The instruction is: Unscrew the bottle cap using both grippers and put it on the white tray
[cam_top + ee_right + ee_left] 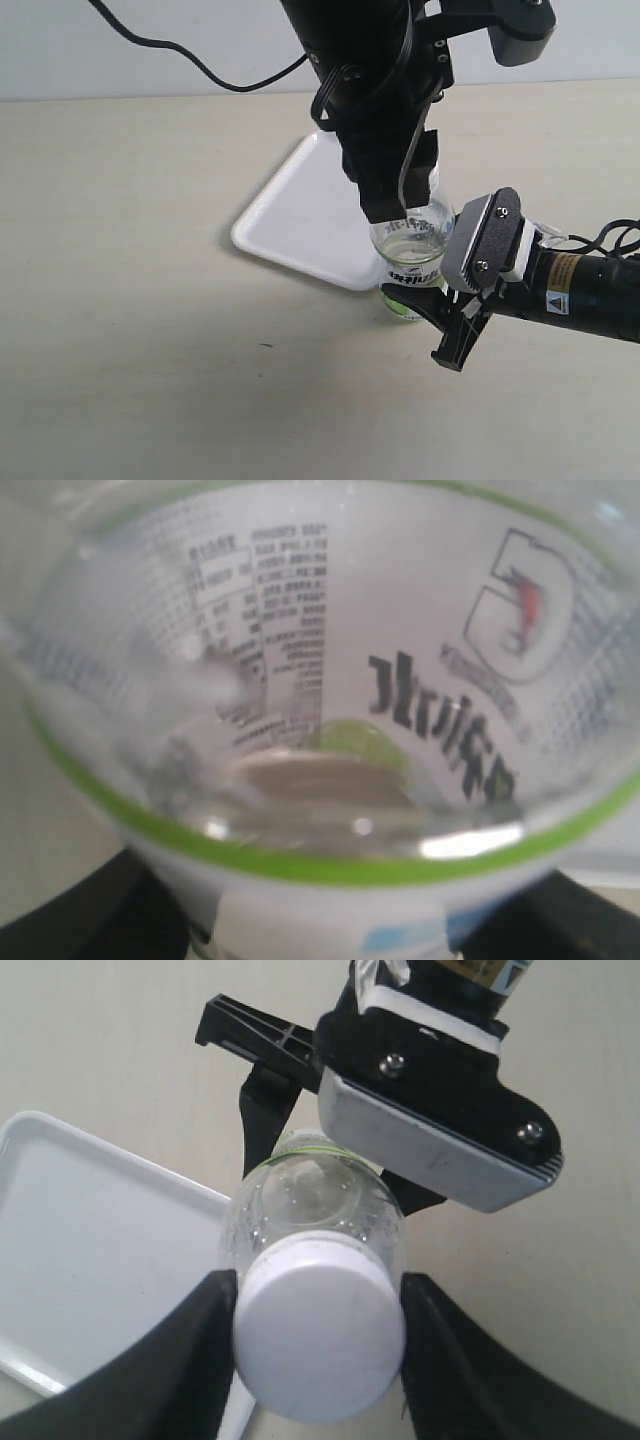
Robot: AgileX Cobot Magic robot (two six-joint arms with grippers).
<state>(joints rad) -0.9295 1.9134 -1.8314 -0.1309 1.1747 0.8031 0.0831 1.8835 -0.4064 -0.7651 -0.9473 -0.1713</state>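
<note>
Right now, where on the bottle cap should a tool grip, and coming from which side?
Grip the bottle cap by its round side wall, coming straight down from above with a finger on each opposite side. The bottle stands upright, cap topmost, its body held by the right tool.

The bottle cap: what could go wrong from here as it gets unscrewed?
The right gripper holds the bottle low, so twisting may spin or tip it. The left gripper flanks the bottle cap on its smooth side and could slip. The bottle stands right beside the white tray; a lurch could shove it.
</note>
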